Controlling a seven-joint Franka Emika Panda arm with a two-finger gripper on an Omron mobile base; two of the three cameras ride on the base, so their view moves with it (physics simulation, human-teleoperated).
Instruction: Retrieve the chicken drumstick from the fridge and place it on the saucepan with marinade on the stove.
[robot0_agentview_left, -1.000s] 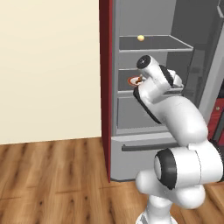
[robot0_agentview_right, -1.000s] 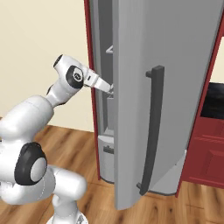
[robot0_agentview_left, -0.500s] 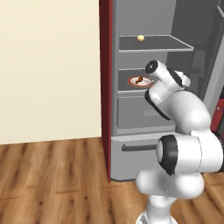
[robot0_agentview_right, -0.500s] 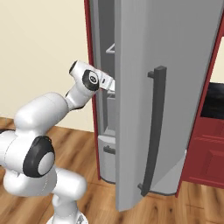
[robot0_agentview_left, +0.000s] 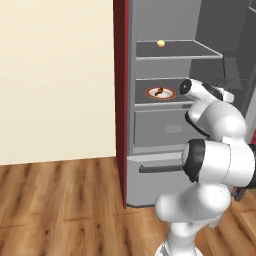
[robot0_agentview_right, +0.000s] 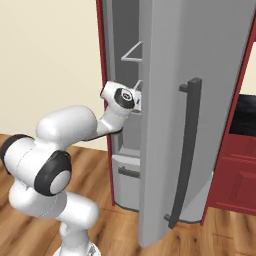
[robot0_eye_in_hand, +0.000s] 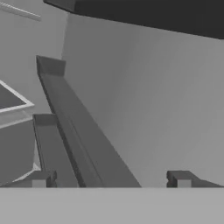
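The tall grey metallic fridge (robot0_agentview_left: 170, 125) stands open, its dark red side panel at left. On the middle shelf, a small white orange-rimmed plate (robot0_agentview_left: 161, 93) holds the brown chicken drumstick (robot0_agentview_left: 159, 91); a pale yellow ball (robot0_agentview_left: 161, 43) sits on the shelf above. The arm has swung right since a second ago, uncovering the plate. The gripper (robot0_eye_in_hand: 111, 179), fingers spread wide and empty, faces the door's inner shelves.

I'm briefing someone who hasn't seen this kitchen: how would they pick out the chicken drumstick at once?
Look into the open fridge with the dark red side panel. On its middle shelf lies a round plate with an orange rim, and the chicken drumstick is the small brown piece on it. The only other food in sight, a pale yellow ball, sits alone on the shelf above.
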